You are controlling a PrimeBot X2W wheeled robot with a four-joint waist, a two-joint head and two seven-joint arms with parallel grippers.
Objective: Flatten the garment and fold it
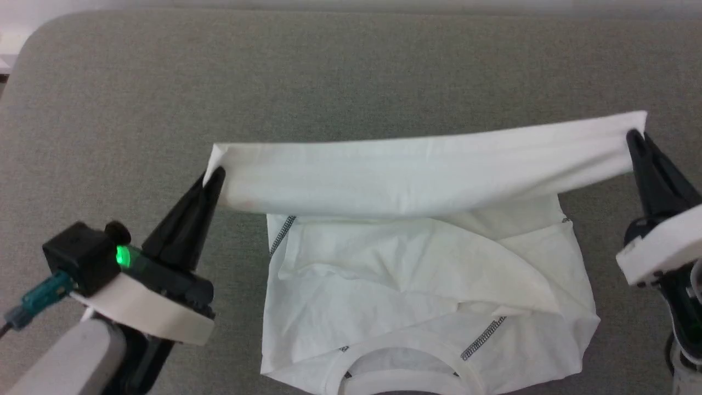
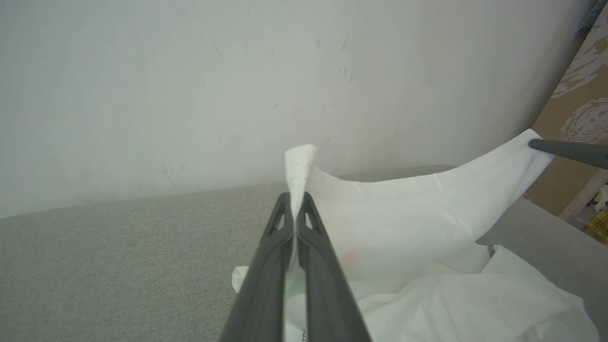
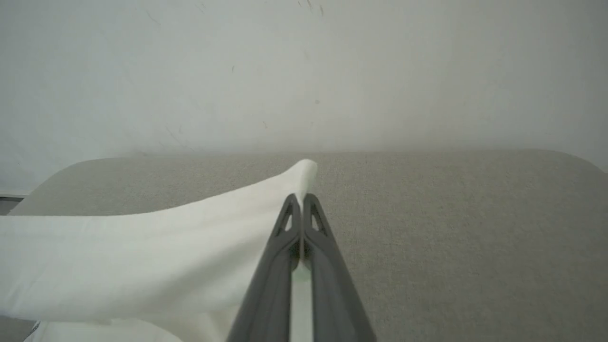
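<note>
left claw [image 1: 215,176] and right claw [image 1: 635,138] each clamped on a shirt [image 1: 417,263] corner, edge lifted taut between them, collar end on bench [image 1: 329,71].

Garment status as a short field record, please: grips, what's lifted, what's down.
garment: white shirt, collar nearest the robot
left end effector: shut on garment, far-left corner
right end effector: shut on garment, far-right corner
lifted part: far edge, stretched between both end effectors, off the surface
resting part: body, wrinkled, on grey surface
</note>
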